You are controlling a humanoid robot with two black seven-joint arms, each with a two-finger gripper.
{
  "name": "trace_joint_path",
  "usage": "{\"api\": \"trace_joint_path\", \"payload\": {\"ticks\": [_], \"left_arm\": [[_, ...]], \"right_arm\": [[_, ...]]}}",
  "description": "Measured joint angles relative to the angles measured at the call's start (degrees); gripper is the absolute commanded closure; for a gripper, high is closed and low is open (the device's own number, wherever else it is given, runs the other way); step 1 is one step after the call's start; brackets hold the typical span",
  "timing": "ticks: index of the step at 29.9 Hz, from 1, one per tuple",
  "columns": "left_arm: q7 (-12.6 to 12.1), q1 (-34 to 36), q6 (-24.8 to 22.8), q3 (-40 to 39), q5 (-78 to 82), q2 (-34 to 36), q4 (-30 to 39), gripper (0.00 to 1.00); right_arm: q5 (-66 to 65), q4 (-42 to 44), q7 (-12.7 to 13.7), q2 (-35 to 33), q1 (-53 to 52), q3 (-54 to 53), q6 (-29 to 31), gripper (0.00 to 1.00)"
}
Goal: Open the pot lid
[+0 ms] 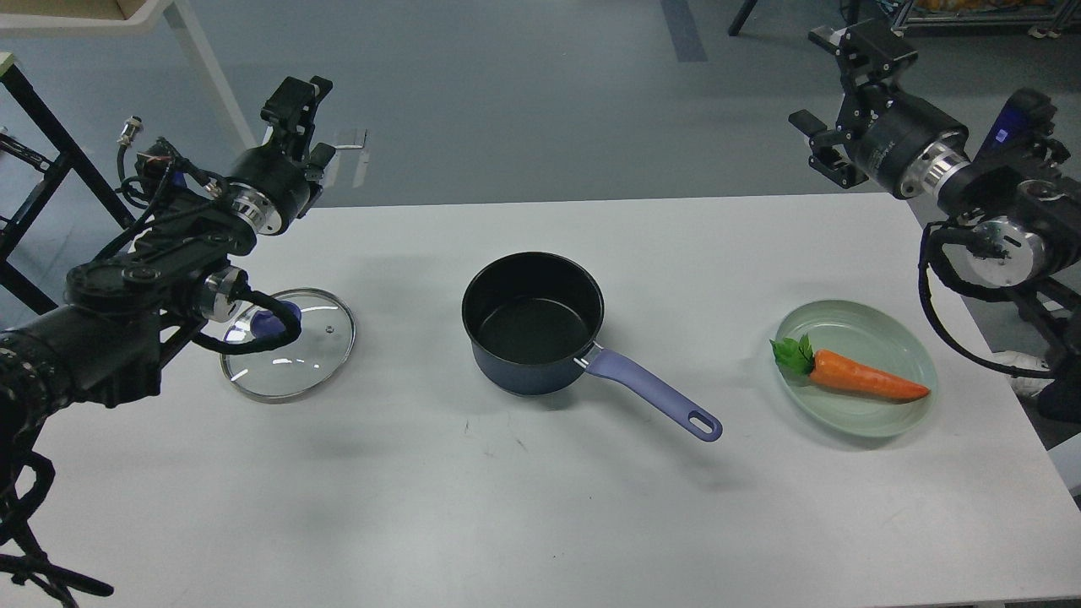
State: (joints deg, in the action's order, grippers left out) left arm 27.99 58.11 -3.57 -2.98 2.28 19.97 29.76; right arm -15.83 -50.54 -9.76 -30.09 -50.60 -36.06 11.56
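The dark blue pot (pixel 534 321) stands uncovered at the middle of the white table (pixel 540 507), its purple handle (pixel 654 393) pointing to the front right. The glass lid (pixel 296 346) with a blue knob (pixel 272 321) lies flat on the table to the pot's left. A cable of my left arm partly crosses the knob. My left gripper (pixel 308 118) is raised above the table's far left edge, open and empty. My right gripper (pixel 832 93) is raised beyond the far right corner, open and empty.
A pale green plate (pixel 904 338) with a toy carrot (pixel 861 380) sits at the right of the table. A black frame (pixel 51 143) and a white table leg (pixel 215 93) stand on the floor at the far left.
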Motion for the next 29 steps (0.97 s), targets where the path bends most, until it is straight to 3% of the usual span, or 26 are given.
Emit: {"api": "trace_joint_path", "payload": {"ticks": [5,15,29], "left_arm": [[0.0,-0.6,-4.7,-4.6,-6.2,-3.8,-6.1,0.01],[0.0,-2.7,-9.3,-12.2,-15.2,-5.9,-7.1,0.01],[0.0,-2.8,-13.6,-15.9,-18.6,-5.5,-6.6,0.01]], "right_arm": [[8.6,2.7,-0.1,5.2,2.5,-4.8,0.0,0.00],[21.3,7.7,-0.2,19.1,6.2,-15.2,0.0,0.00],[21.4,7.8,-0.1,21.0,6.8,-21.2,1.0,0.00]]}}
